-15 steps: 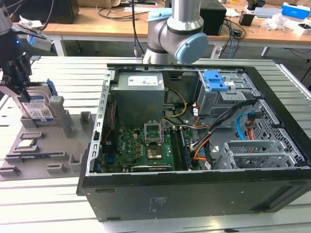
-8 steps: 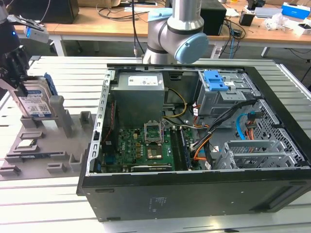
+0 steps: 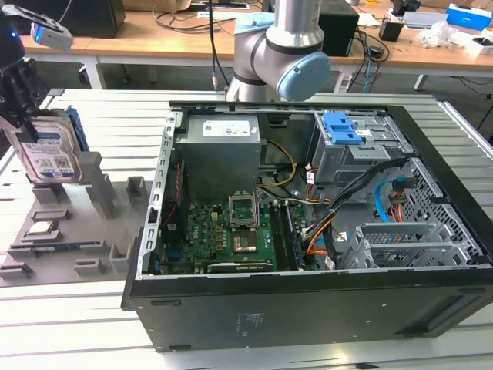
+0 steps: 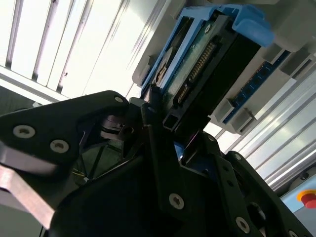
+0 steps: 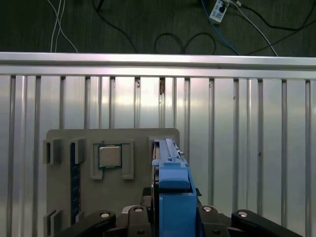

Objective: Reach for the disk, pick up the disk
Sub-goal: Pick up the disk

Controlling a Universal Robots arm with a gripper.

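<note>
The disk [image 3: 50, 154] stands on edge in a slot of the grey holder plate [image 3: 92, 231] at the exterior view's far left, its white-and-blue label facing the camera. My gripper [image 3: 28, 123] comes down on its top edge, with black fingers on both flat sides. In the second wrist view the fingers [image 4: 153, 143] press against the blue bracket and the connector edge of the disk [image 4: 207, 54]. The first wrist view looks along the blue bracket of the disk [image 5: 170, 173], which runs between the gripper's two halves [image 5: 170, 219].
A small square processor chip [image 3: 42, 229] [image 5: 109, 156] lies in a pocket of the holder plate beside the disk. An open computer case [image 3: 308, 308] with a blue-latched drive cage [image 3: 343, 127] stands to the exterior view's right. The arm's base [image 3: 285, 54] stands behind it.
</note>
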